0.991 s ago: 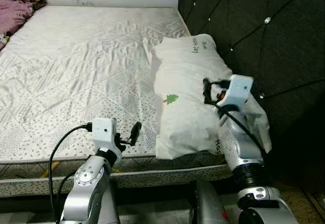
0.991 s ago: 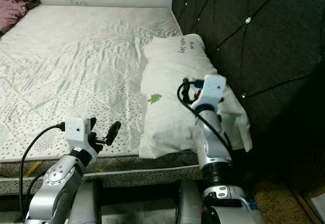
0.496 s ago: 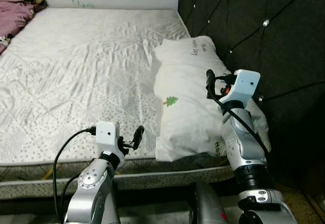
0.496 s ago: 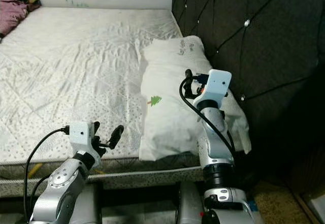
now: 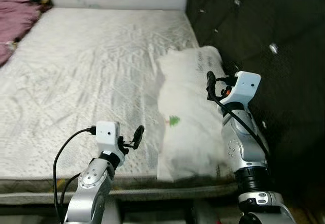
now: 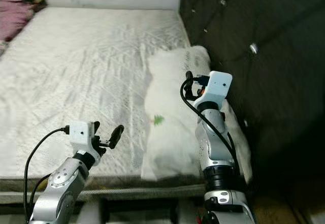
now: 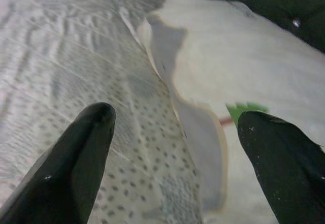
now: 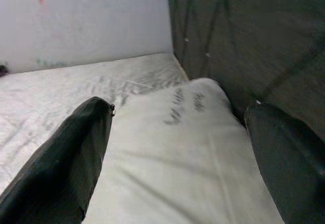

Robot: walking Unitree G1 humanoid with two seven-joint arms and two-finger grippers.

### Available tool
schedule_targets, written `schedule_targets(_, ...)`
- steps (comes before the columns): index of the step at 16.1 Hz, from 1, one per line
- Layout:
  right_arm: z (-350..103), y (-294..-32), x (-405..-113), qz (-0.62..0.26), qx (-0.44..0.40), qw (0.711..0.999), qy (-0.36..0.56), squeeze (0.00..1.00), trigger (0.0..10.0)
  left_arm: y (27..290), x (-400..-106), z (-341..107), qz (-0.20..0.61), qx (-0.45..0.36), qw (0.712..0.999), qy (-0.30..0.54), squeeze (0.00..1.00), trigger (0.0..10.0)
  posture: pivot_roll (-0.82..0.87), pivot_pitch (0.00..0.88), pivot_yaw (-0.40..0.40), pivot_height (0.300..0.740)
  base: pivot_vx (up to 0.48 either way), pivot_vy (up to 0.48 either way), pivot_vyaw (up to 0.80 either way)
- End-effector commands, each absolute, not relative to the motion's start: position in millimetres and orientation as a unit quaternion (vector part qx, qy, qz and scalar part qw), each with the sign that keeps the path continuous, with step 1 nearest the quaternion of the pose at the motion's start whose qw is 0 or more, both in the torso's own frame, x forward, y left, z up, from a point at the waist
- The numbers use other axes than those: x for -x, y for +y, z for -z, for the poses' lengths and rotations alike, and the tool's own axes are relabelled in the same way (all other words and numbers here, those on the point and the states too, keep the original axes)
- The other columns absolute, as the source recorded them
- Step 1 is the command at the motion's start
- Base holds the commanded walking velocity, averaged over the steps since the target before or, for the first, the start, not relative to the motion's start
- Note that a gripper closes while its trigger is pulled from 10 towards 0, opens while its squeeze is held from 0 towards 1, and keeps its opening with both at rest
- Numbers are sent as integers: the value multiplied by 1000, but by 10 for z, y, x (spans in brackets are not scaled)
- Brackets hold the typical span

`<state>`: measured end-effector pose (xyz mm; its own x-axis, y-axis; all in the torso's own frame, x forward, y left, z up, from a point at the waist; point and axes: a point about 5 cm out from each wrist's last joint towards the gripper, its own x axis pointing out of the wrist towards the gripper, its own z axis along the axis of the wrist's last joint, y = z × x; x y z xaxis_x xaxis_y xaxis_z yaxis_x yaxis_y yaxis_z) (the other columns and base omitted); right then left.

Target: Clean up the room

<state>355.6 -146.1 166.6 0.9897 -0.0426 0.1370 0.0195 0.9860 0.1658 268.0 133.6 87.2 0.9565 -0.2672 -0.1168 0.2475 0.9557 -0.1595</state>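
**Operator:** While both arms are raised over the bed's near edge, where does the pillow (image 5: 190,117) lie relative to each gripper?

**Technician:** The pillow rests on the mattress (image 5: 86,66), against the dark tufted headboard (image 5: 264,36). Its long axis runs from the near edge of the bed toward the far wall. The right gripper (image 8: 177,142) hangs directly above it, fingers spread wide, holding nothing. The left gripper (image 7: 172,148) hangs over the mattress just beside the pillow's left edge, likewise spread wide and empty.

**Operator:** Which arm is nearer?

**Technician:** The right arm, in my judgement. Its fingers straddle the pillow's width and point along its length. A straight descent would probably meet the fabric. The left gripper would need to move sideways, toward the headboard.
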Motion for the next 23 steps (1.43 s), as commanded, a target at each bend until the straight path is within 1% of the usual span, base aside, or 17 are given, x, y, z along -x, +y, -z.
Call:
schedule_targets(1,-1733,-1473,-3552,15,-82,993,-81,0,10000,1338,-2688,-874,127,70,987,69,0,10000,19,8,-43,704,0,0,0)
schedule_targets(3,-1708,-1496,-3530,19,-79,994,-77,0,10000,1340,-2688,-883,124,72,988,64,0,10000,20,7,-43,729,0,0,0)
schedule_targets(4,-1699,-1533,-3508,22,-75,994,-75,0,10000,1433,-2734,-868,64,25,995,69,0,10000,24,3,-46,740,0,0,0)
schedule_targets(5,-1682,-1581,-3471,24,-69,995,-72,0,10000,1508,-2775,-837,12,-26,996,81,0,10000,24,3,-46,740,0,0,0)
schedule_targets(9,-1540,-1705,-3310,22,-46,998,-48,0,10000,1601,-2762,-912,-8,35,998,60,0,10000,24,3,-46,740,0,0,0)
schedule_targets(10,-1508,-1715,-3274,21,-43,998,-42,0,10000,1635,-2762,-921,-27,55,996,64,0,10000,21,0,-51,740,0,0,0)
schedule_targets(11,-1474,-1719,-3230,20,-41,998,-36,0,10000,1654,-2766,-957,-11,76,996,51,0,10000,21,0,-51,740,0,0,0)
schedule_targets(13,-1445,-1696,-3190,20,-44,998,-27,0,10000,1686,-2771,-986,-11,59,997,38,0,10000,20,0,-47,740,0,0,0)
schedule_targets(15,-1447,-1643,-3176,15,-59,998,-26,0,10000,1655,-2782,-1044,1,70,997,23,0,10000,26,0,-44,740,0,0,0)
schedule_targets(18,-1435,-1622,-3178,15,-59,998,-22,0,10000,1640,-2766,-1030,1,80,997,25,0,10000,26,0,-43,740,0,0,0)
schedule_targets(19,-1427,-1618,-3173,16,-60,998,-18,0,10000,1618,-2759,-1055,8,81,997,8,0,10000,26,0,-43,740,0,0,0)
schedule_targets(23,-1396,-1609,-3173,18,-73,997,-8,0,10000,1588,-2746,-1053,11,82,997,8,0,10000,25,0,-45,740,0,0,0)
